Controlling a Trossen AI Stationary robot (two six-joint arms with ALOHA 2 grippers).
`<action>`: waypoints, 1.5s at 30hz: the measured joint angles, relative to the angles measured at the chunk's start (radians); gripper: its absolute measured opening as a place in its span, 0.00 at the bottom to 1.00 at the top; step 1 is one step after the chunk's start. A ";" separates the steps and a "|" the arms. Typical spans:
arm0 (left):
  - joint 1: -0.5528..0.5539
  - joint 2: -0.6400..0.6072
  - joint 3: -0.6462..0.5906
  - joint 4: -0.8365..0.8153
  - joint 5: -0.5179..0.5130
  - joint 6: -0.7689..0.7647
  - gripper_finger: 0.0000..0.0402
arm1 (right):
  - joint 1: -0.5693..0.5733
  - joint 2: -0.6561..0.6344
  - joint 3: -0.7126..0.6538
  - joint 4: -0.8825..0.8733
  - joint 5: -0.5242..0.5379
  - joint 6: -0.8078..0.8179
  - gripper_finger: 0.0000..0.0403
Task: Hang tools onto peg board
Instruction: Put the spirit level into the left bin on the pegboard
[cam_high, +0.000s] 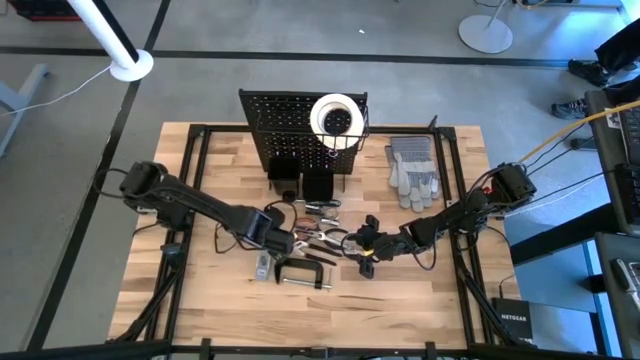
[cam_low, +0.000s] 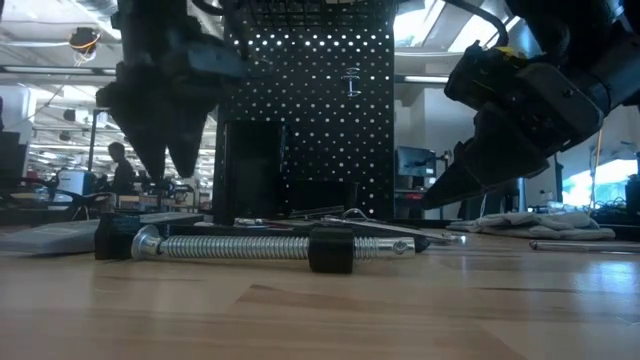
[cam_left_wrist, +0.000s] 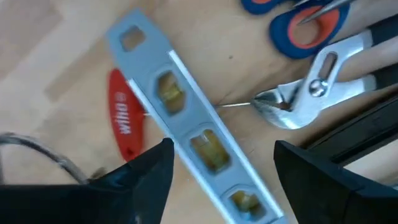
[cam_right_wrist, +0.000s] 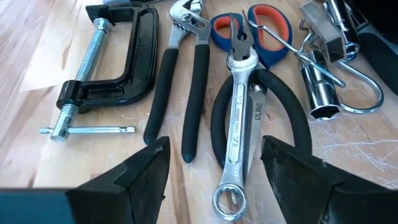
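The tools lie in a heap on the table in front of the peg board (cam_high: 300, 135). My left gripper (cam_left_wrist: 224, 186) hovers open over a grey spirit level (cam_left_wrist: 186, 134), one finger on each side of it, touching nothing. A red-handled tool (cam_left_wrist: 126, 121) and silver pliers jaws (cam_left_wrist: 298, 99) lie beside the level. My right gripper (cam_right_wrist: 214, 180) is open above a silver wrench (cam_right_wrist: 239, 124), with black-handled pliers (cam_right_wrist: 180, 81), scissors (cam_right_wrist: 249, 28) and the black C-clamp (cam_right_wrist: 112, 62) beyond it. The white tape roll (cam_high: 335, 117) sits in the wire basket on the board.
Grey work gloves (cam_high: 413, 172) lie to the right of the peg board. Two small black bins (cam_high: 300, 180) stand at the board's foot. The C-clamp (cam_high: 300, 277) lies nearest the near edge. Bare wood (cam_high: 440, 290) shows to the near right of the heap.
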 joint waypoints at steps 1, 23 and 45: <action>0.000 0.010 0.000 0.013 0.002 -0.009 0.65 | 0.000 0.000 0.000 0.000 0.000 0.000 0.63; 0.022 0.118 -0.046 0.066 0.029 -0.072 0.65 | 0.001 0.000 0.000 0.001 -0.006 0.000 0.63; 0.033 0.101 -0.083 0.035 0.081 -0.043 0.56 | 0.001 0.000 0.000 0.003 -0.008 0.001 0.63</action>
